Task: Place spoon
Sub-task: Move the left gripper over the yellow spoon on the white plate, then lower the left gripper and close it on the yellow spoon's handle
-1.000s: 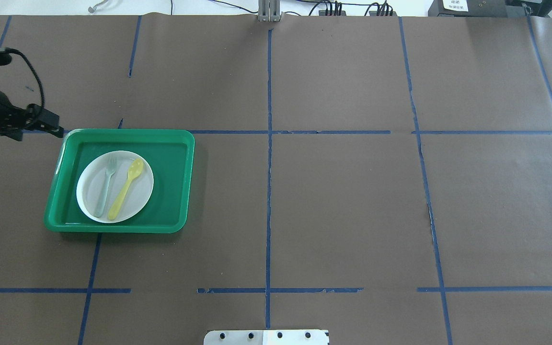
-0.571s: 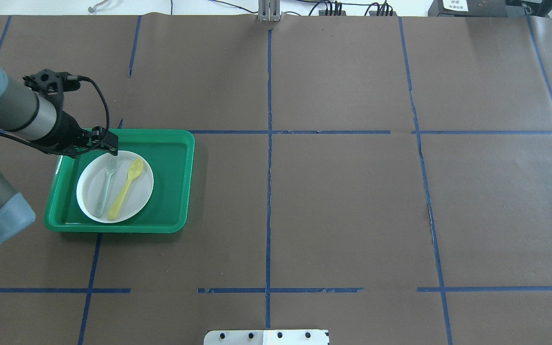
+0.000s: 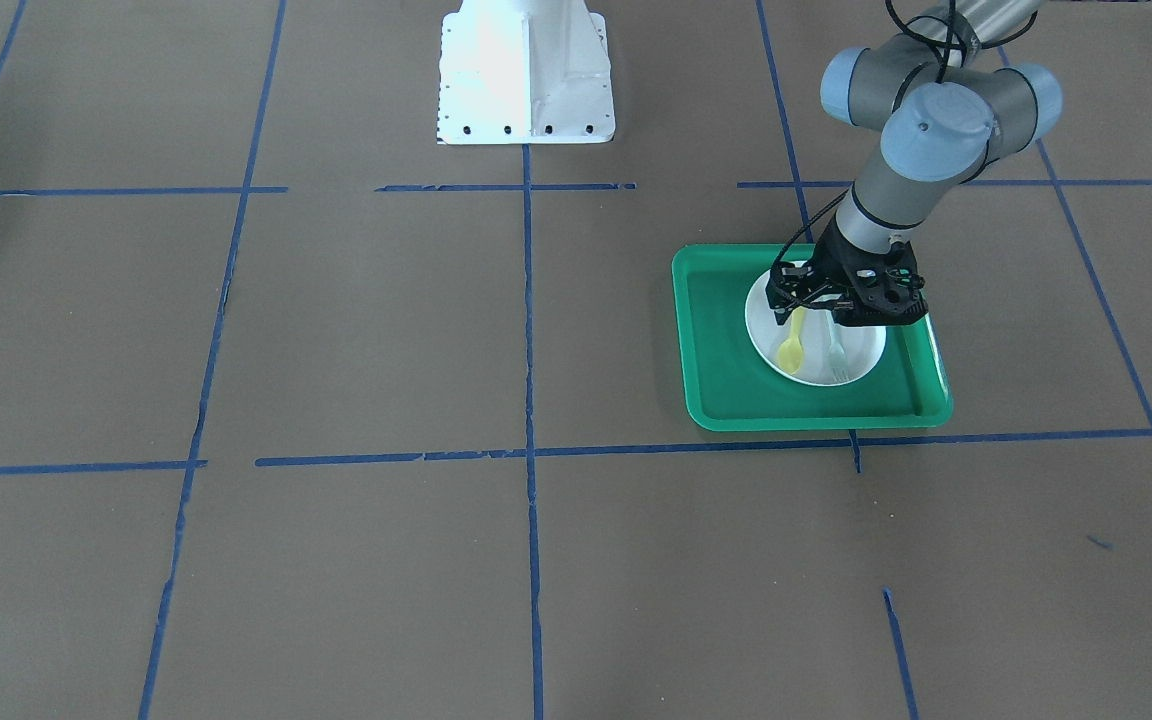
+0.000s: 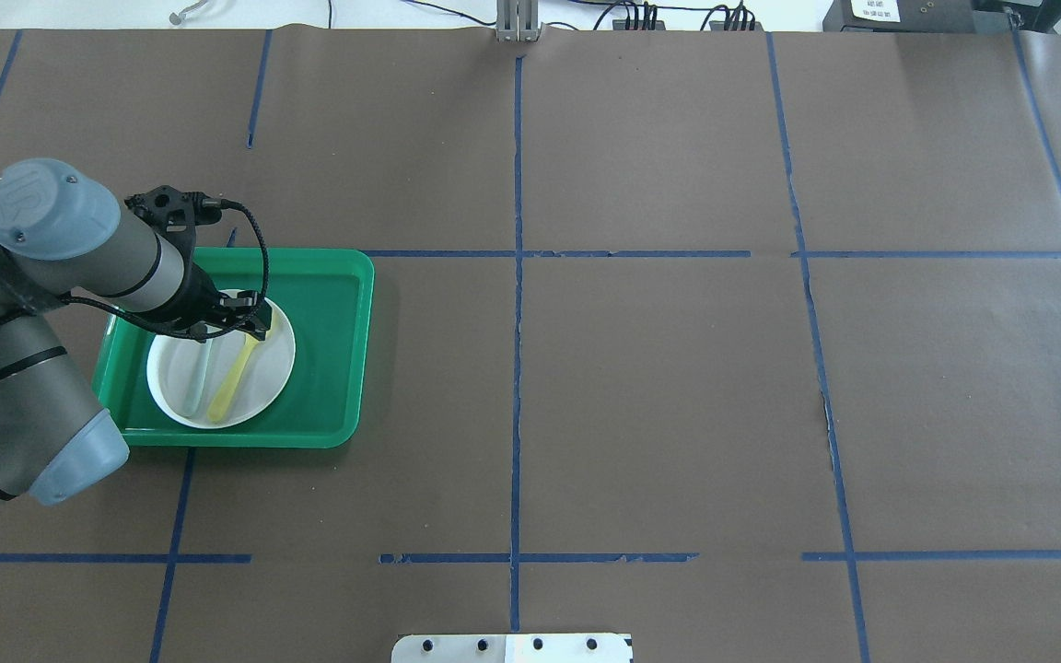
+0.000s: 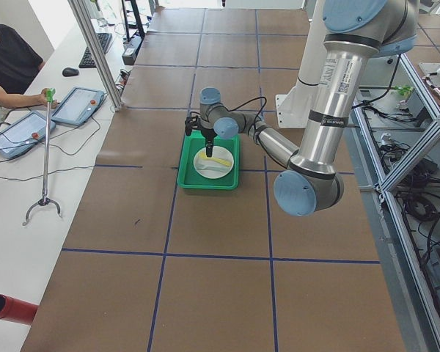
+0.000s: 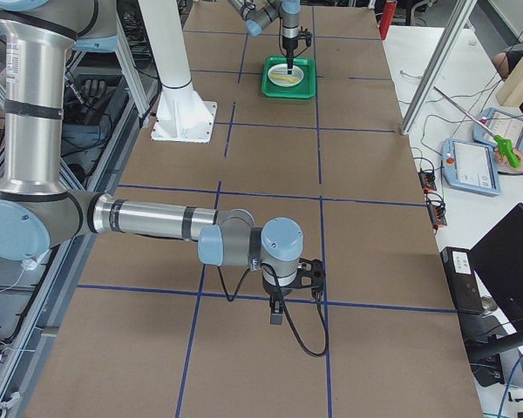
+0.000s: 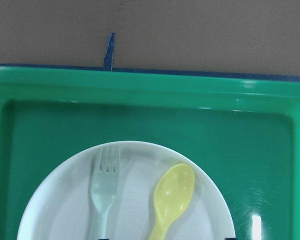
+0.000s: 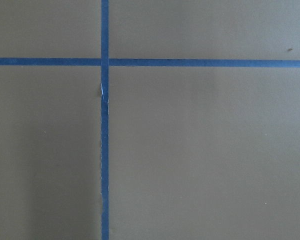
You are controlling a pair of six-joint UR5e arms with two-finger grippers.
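Note:
The yellow spoon (image 4: pixel 236 373) lies on a white plate (image 4: pixel 274 368) inside a green tray (image 4: pixel 332 341), with its bowl toward the far side. A pale grey-green fork (image 4: pixel 196 379) lies beside it on the left. My left gripper (image 4: pixel 231 330) hangs above the far part of the plate, over the heads of both utensils, open and empty. The left wrist view shows the spoon (image 7: pixel 172 200) and fork (image 7: pixel 104 190) just below, with the fingertips spread at the bottom edge. My right gripper (image 6: pixel 276 315) shows only in the exterior right view, and it is empty, but I cannot tell whether it is open or closed.
The tray (image 3: pixel 726 375) sits on brown paper marked with blue tape lines. The robot's white base (image 3: pixel 524 70) stands mid-table on the robot's side. The right arm hovers low over a tape crossing (image 8: pixel 105 62), far from the tray.
My left arm has swung in from the left edge, across the tray's far left corner, to a spot above the plate. The spoon, fork and tray have not moved.

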